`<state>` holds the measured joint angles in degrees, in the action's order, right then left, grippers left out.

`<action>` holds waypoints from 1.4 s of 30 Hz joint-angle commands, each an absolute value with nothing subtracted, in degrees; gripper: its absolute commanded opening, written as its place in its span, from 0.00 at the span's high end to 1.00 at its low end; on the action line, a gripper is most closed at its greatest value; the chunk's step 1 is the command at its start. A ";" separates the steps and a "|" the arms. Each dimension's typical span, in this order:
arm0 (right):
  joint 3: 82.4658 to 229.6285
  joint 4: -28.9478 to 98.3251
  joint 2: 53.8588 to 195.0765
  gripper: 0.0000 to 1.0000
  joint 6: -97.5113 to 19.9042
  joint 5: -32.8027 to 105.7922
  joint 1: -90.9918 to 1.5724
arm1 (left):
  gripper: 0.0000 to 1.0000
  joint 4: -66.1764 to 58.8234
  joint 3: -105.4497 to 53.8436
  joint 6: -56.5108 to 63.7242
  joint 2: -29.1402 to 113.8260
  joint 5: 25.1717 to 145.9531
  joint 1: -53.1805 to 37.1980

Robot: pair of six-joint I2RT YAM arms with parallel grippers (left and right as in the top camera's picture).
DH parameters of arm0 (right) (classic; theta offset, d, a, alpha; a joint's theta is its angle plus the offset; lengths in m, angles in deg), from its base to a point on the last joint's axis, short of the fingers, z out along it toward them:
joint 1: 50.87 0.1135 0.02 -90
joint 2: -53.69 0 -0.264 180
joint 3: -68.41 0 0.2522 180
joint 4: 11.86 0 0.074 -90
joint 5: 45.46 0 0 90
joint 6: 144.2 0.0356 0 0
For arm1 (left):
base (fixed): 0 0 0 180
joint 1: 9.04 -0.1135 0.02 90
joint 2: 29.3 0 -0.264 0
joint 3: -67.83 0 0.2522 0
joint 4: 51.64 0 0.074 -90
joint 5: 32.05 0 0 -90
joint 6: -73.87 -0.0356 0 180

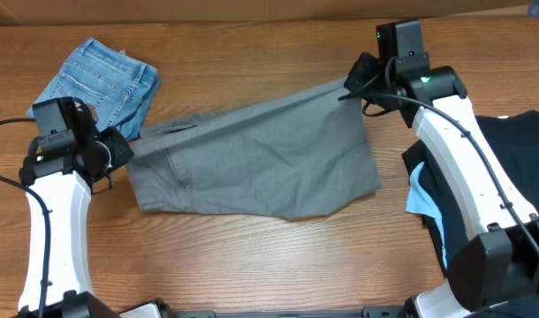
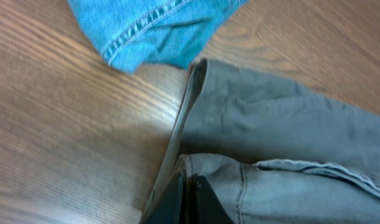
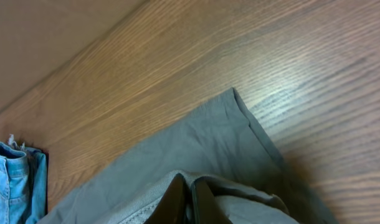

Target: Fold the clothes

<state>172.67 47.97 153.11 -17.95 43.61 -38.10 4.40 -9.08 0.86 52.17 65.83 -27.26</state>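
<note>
The clothes, a wide pair of grey-khaki shorts [image 1: 261,155], lie spread across the middle of the wooden table. My left gripper [image 1: 119,148] is at their left edge, and in the left wrist view it [image 2: 189,180] is shut on the grey edge fold [image 2: 283,130]. At the far right corner, my right gripper [image 1: 353,88] holds the cloth raised off the table. The right wrist view has its fingers [image 3: 189,182] shut with a ridge of grey fabric [image 3: 196,149] pinched between them.
A folded pair of blue denim shorts [image 1: 102,84] lies at the back left, just beyond the grey shorts' left end [image 2: 152,28]. A heap of dark clothing [image 1: 526,150] with a light blue piece [image 1: 420,199] sits at the right, under the right arm.
</note>
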 commanded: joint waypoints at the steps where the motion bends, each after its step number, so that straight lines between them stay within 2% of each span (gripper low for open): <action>1: 173.67 46.41 154.27 0.96 -18.67 47.04 -39.28 | 0.89 2.15 -9.39 1.67 54.22 61.43 -27.17; 7: 173.63 46.07 157.42 0.96 -18.67 47.04 -39.28 | 0.84 -1.59 -9.39 1.63 59.07 61.98 -23.83; 9: 173.61 45.82 158.05 0.96 -18.67 47.06 -39.28 | 0.80 -2.90 -9.39 1.65 60.80 62.00 -22.45; 10: 173.61 45.52 158.25 0.92 -18.67 47.08 -39.28 | 0.75 -3.45 -9.39 1.65 61.52 61.87 -21.95; 11: 173.61 45.02 158.38 0.79 -18.70 47.46 -39.28 | 0.72 -3.73 -9.39 1.65 62.07 61.80 -21.55; 12: 173.61 44.54 158.51 0.53 -18.70 48.11 -39.28 | 0.70 -3.77 -9.39 1.67 62.33 61.80 -21.33; 16: 173.63 43.44 158.51 0.25 -18.80 50.10 -39.52 | 0.69 -2.81 -9.78 1.61 62.00 59.95 -21.90; 19: 173.72 45.08 158.49 0.11 -21.89 50.17 -40.24 | 0.70 0.75 -10.68 0.99 60.95 59.95 -22.69; 21: 173.76 48.05 158.49 0.11 -22.74 50.10 -41.27 | 0.71 3.68 -10.94 0.97 59.77 60.80 -22.80; 25: 173.74 56.64 158.51 0.16 -22.74 47.74 -44.15 | 0.73 7.50 -10.92 -4.27 58.53 67.40 -21.75; 29: 173.37 67.22 158.51 0.22 -24.47 46.10 -47.17 | 0.71 9.93 -10.09 -7.90 58.92 67.60 -19.17; 32: 171.47 72.38 158.51 0.24 -28.73 45.64 -49.11 | 0.78 9.21 -7.68 -8.08 59.77 66.02 -17.90; 39: 158.92 68.95 158.51 0.37 -37.23 34.04 -52.52 | 0.91 4.12 -0.43 -7.66 64.28 64.21 -18.17; 42: 153.06 63.92 158.51 0.36 -37.49 31.09 -52.55 | 0.93 3.28 0.64 -5.76 66.31 63.31 -18.43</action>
